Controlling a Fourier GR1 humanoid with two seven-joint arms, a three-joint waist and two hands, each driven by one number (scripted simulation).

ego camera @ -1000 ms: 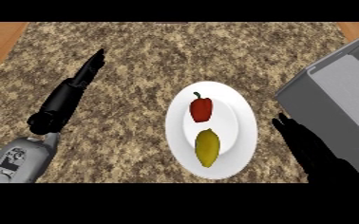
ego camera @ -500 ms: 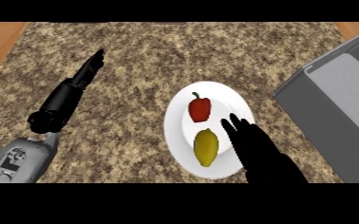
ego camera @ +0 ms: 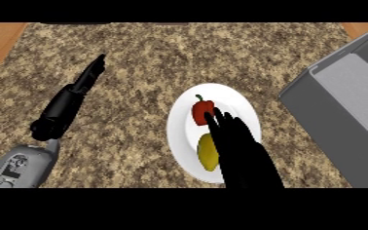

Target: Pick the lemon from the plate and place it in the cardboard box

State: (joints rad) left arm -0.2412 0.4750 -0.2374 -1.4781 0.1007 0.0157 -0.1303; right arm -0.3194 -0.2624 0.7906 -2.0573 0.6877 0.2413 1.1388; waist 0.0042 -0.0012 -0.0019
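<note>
The lemon (ego camera: 207, 152) lies on the white plate (ego camera: 185, 122), in the plate's lower half at about 6 o'clock from its centre. A red pepper (ego camera: 201, 112) sits just above it, toward 12 o'clock on the same plate. Neither item has left the plate.

The right hand (ego camera: 241, 148) comes in from the lower edge and lies over the plate's right half, fingers extended and pointing toward 11 o'clock. The fingertips (ego camera: 212, 119) overlap the pepper's lower right side; the palm covers the lemon's right flank. The fingers look straight, not curled round anything, so the hand reads as released and holding nothing. Whether it touches the lemon or merely hovers above it cannot be told from this view.

The left hand (ego camera: 84, 80) rests at about 9 o'clock from the plate, well apart from it, fingers straight and pointing toward 1 o'clock. It is not engaged.

The box (ego camera: 316, 97), grey in this view, stands at 3 o'clock from the plate, near its right rim; only part of it shows, cut by the view's right edge.

Progress, as judged: the reach is under way; no grasp yet. Remaining: close on the lemon, lift, carry toward 3 o'clock, release in the box. The pepper's nearness to the fingertips may interfere.
</note>
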